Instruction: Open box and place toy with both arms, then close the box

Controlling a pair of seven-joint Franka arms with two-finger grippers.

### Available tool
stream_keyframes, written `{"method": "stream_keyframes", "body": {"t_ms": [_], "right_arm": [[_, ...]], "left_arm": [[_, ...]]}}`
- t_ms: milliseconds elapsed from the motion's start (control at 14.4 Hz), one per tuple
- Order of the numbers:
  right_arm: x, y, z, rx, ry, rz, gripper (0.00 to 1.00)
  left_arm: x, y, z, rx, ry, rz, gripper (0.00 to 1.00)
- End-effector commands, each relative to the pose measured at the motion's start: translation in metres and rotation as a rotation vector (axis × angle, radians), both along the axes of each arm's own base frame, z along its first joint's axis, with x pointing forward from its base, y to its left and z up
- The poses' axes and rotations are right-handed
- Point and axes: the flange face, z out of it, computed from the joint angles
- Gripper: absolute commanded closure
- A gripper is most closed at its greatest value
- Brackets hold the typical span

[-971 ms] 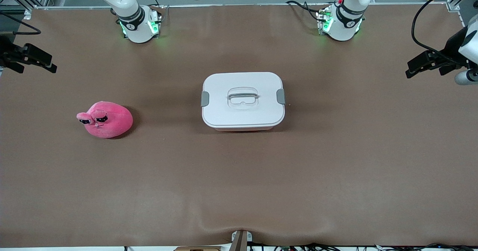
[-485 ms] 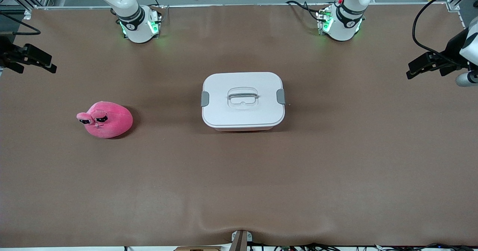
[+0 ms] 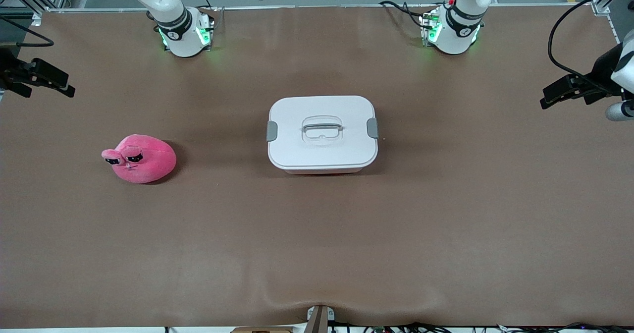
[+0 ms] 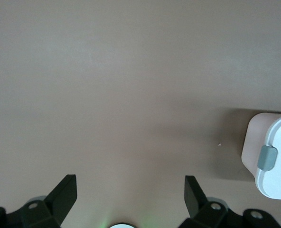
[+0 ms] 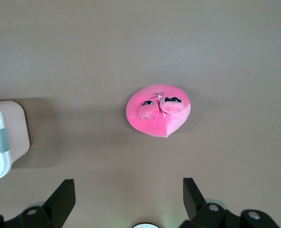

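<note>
Box [image 3: 322, 133] sits mid-table, lid [image 3: 322, 127] on and flat, grey clips at both short ends: one [image 3: 272, 131] toward the right arm's end, one [image 3: 372, 128] toward the left arm's end; both look down against the lid. Recessed handle [image 3: 322, 128] in the lid's centre, nothing touching it. A thin pink strip of the tub shows under the lid on the edge nearest the front camera. Toy [image 3: 140, 158] lies on the table [image 3: 317, 234] at about 9 o'clock from the box in the front view, well apart from it, slightly nearer the front camera, toward the right arm's end; its eyes [image 3: 124, 156] point toward that end. Right gripper [image 3: 67, 89] hangs over the table edge at the right arm's end, roughly 10 o'clock from the toy, well apart from it; right wrist view shows both fingers [image 5: 62, 199] spread wide, nothing between them, the toy [image 5: 158, 115] and a corner of the box [image 5: 5, 137] below. Left gripper [image 3: 545, 100] hangs over the table edge at the left arm's end, about 2 o'clock from the box, well apart; left wrist view shows its fingers [image 4: 64, 192] also spread wide and empty, with the box's end and one clip [image 4: 267, 157] in sight. Neither gripper touches anything.
</note>
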Motion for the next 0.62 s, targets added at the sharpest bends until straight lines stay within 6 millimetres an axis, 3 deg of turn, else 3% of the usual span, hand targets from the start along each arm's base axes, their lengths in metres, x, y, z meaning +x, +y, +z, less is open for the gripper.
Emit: {"method": "stream_keyframes", "body": {"t_ms": [0, 555], "right_arm": [[0.0032, 0.0023, 0.0043, -0.014, -0.005, 0.003, 0.00], [0.0039, -0.0003, 0.0047, -0.015, -0.005, -0.002, 0.00]], "left_arm": [[0.0086, 0.0209, 0.0057, 0.010, -0.012, 0.022, 0.00], [0.0165, 0.0251, 0.0020, 0.007, -0.012, 0.043, 0.00]]}}
